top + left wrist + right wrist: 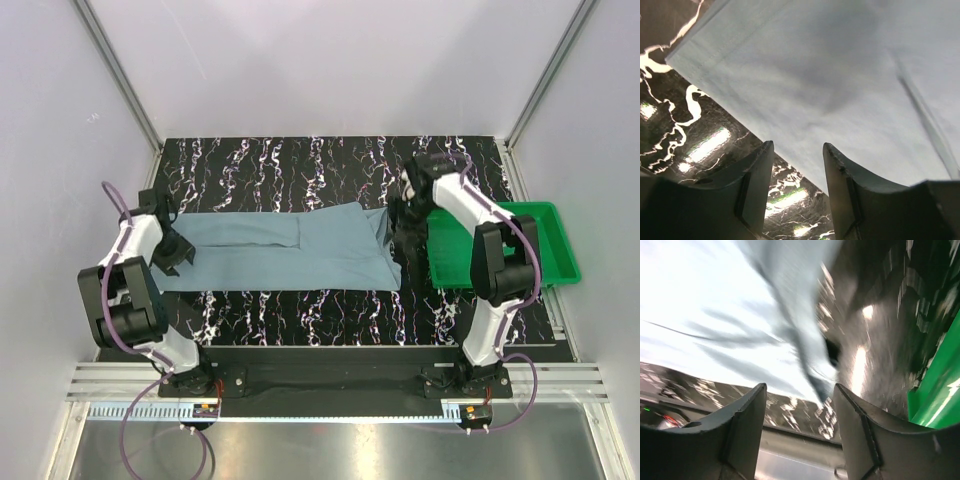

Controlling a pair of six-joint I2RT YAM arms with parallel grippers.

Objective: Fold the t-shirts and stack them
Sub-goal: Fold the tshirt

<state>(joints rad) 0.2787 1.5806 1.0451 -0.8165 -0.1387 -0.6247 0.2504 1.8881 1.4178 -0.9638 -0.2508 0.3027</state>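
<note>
Left gripper [796,146] hangs parted, empty, over the shirt [270,250] edge; my right gripper [800,387] likewise; shirt lies flat, folded.

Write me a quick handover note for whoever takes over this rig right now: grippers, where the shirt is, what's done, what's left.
Left gripper: open, empty, at the t-shirt left end.
Right gripper: open, empty, by its right end; that wrist view is blurred.
The t-shirt lies flat on the table as a long band, apparently folded lengthwise. The green tray sits to its right.
Left to do: finish the fold and stack. No stack is visible.
</note>
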